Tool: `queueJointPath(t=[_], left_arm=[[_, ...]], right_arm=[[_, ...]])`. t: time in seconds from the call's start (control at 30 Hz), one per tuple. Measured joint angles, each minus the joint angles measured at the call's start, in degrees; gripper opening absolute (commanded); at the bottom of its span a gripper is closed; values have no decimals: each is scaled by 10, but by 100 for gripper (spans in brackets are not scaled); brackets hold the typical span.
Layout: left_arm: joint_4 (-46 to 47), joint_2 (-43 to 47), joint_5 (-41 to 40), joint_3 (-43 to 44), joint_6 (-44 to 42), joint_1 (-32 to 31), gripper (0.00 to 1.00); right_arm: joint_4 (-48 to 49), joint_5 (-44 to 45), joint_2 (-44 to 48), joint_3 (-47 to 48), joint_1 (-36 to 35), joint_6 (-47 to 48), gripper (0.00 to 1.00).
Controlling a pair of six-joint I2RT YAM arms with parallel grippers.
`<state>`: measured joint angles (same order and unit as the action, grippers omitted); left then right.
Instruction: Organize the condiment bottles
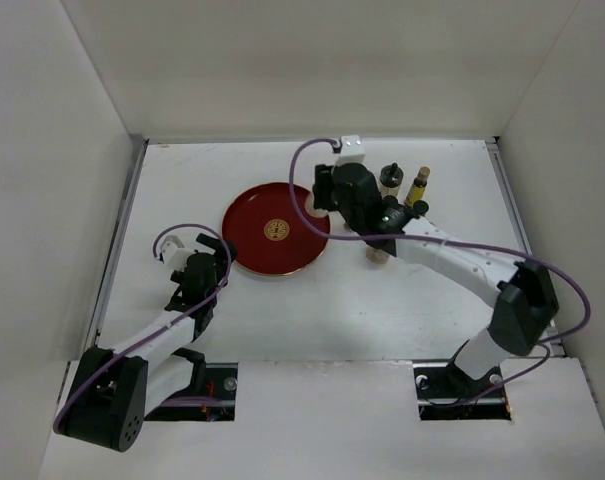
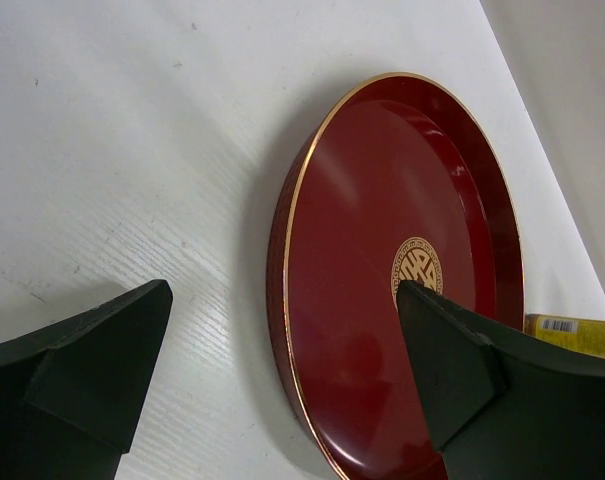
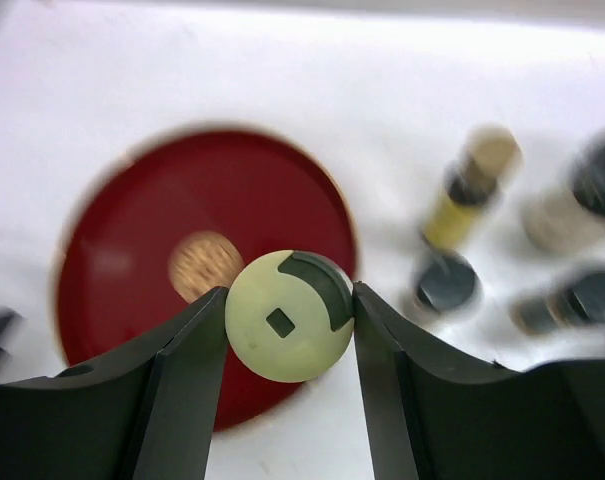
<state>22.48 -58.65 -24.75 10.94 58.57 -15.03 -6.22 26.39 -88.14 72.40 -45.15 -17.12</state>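
Note:
In the right wrist view my right gripper point(image 3: 290, 312) is shut on the round cream cap of a bottle point(image 3: 282, 320), held over the right rim of the red tray point(image 3: 132, 230). Beside it stand a slim yellow bottle point(image 3: 469, 190) and several black-capped bottles point(image 3: 447, 283); the view is blurred. In the top view the right gripper point(image 1: 330, 198) hangs over the tray's right edge point(image 1: 252, 245), with a black-capped bottle point(image 1: 390, 178) and a yellow bottle point(image 1: 418, 187) behind it. My left gripper point(image 1: 207, 268) is open and empty at the tray's left rim.
A pale bottle point(image 1: 377, 252) stands partly under the right forearm. In the left wrist view the open left gripper point(image 2: 282, 292) straddles the tray's gold rim point(image 2: 292, 210), and a yellow label point(image 2: 572, 335) shows at the right edge. White walls enclose the table.

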Motion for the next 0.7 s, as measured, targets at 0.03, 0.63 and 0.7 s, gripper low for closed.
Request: queueJointPath(t=[0.03, 0.63, 0.7], left_arm=[[1, 0, 1, 0, 0, 0, 100], [10, 5, 13, -8, 0, 9, 100], [10, 5, 14, -8, 0, 9, 100]], right_arm=[[12, -6, -25, 33, 0, 3, 43], [20, -72, -378, 310, 13, 24, 46], [23, -72, -383, 313, 16, 24, 46]])
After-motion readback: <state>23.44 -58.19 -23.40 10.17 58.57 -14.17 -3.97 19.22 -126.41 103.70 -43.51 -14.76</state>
